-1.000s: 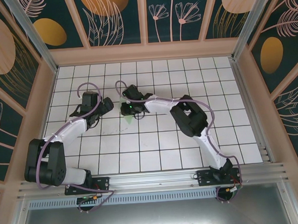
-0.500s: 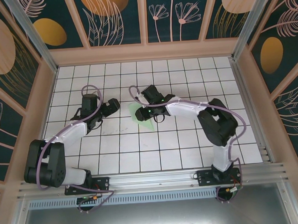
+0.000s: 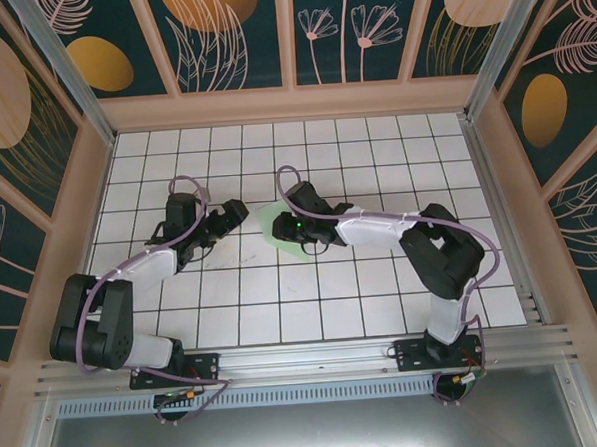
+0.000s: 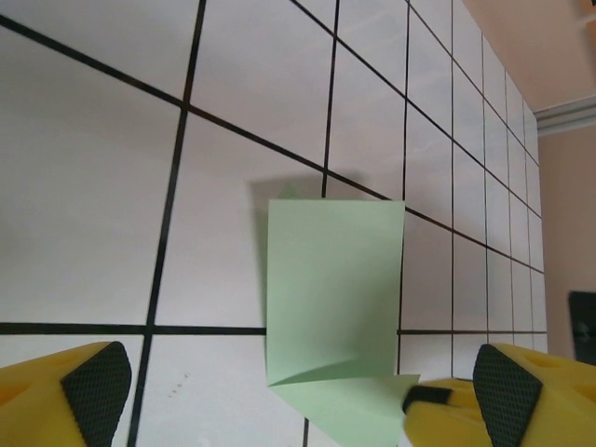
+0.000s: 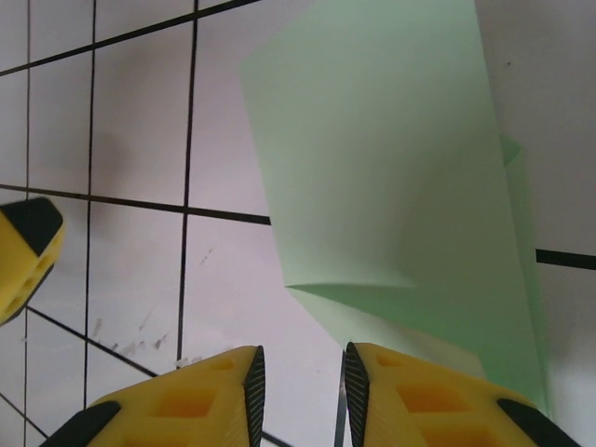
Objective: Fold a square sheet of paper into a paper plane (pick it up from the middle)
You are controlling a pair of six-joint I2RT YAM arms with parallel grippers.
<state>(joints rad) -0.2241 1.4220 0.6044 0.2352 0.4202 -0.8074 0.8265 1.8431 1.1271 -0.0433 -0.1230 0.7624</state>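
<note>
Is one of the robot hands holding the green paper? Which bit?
Neither. The green paper lies on the table; the left gripper gapes wide, and the right gripper has nothing in its narrow gap.

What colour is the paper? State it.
The paper is plain pale mint green; the right wrist view shows it best.

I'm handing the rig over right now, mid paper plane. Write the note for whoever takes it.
Left gripper: wide open, empty, facing the paper.
Right gripper: jaws nearly together, nothing between them, at the paper's near edge.
Paper: on the table between both grippers, folded over, not lying flat.
Done: at least one fold.
Left: the remaining folds; no plane shape yet.
</note>
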